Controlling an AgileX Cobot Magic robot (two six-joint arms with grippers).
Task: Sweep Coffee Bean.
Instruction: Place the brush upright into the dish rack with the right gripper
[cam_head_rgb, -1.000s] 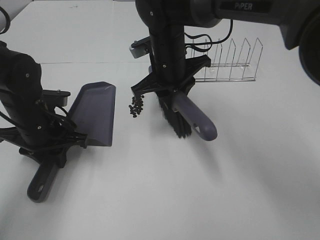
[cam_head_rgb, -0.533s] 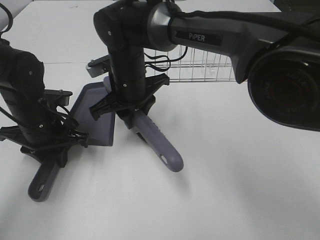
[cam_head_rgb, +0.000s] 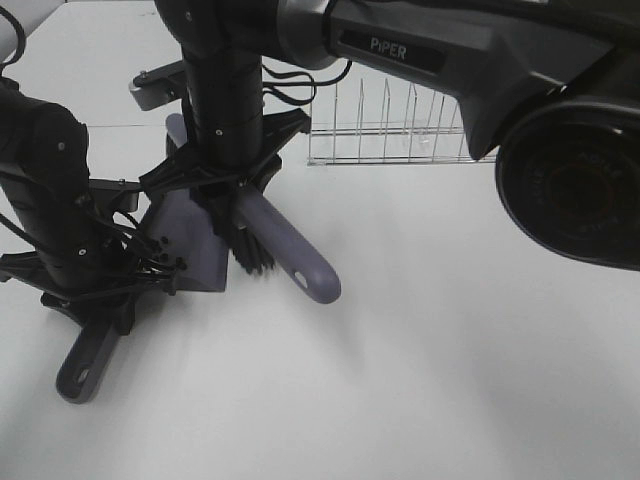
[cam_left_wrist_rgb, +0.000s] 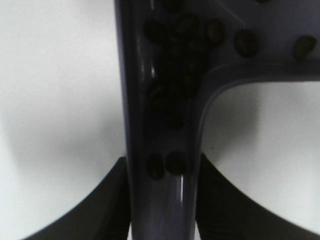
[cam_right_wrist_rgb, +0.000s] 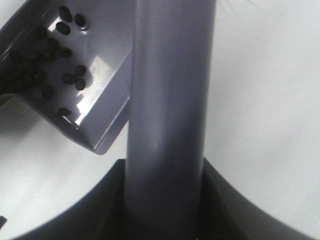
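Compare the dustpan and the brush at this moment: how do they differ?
The dustpan is a wide scoop with coffee beans lying in it; the brush is a slim handle ending in black bristles, with no beans seen on it. The left end effector holds the dustpan, the right end effector the brush. Both are purple, each clamped by its handle.
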